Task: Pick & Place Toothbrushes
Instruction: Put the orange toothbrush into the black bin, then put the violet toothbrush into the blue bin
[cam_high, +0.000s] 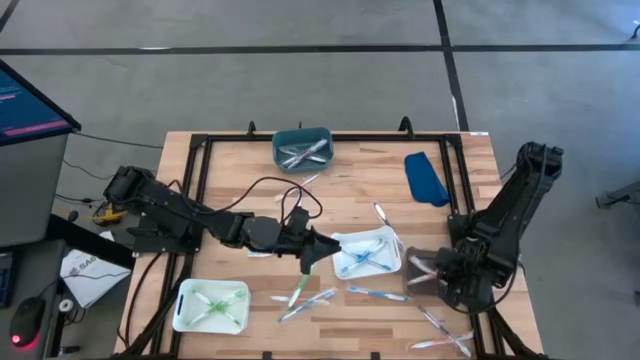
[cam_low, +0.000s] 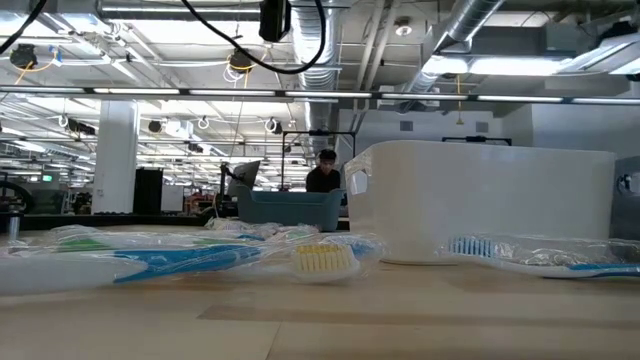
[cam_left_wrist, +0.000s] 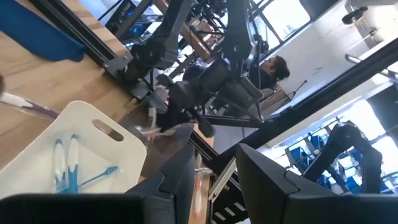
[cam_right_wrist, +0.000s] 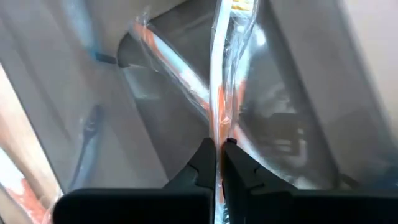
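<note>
Orange-striped toothbrush (cam_right_wrist: 219, 93) pinched in right end effector (cam_right_wrist: 219, 163), left end effector (cam_left_wrist: 214, 171) parted beside white tray (cam_left_wrist: 134, 149).

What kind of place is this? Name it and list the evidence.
Probably a large industrial lab or workshop: exposed ducts and pipes overhead, a bare concrete floor, and a wooden table on a black frame, with a person working behind.

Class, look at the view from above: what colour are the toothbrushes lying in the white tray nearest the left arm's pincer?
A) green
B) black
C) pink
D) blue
D: the white tray just beside the left pincer holds blue toothbrushes, and the left wrist view shows the same blue ones; the green ones lie in another tray nearer the table's front edge.
</note>
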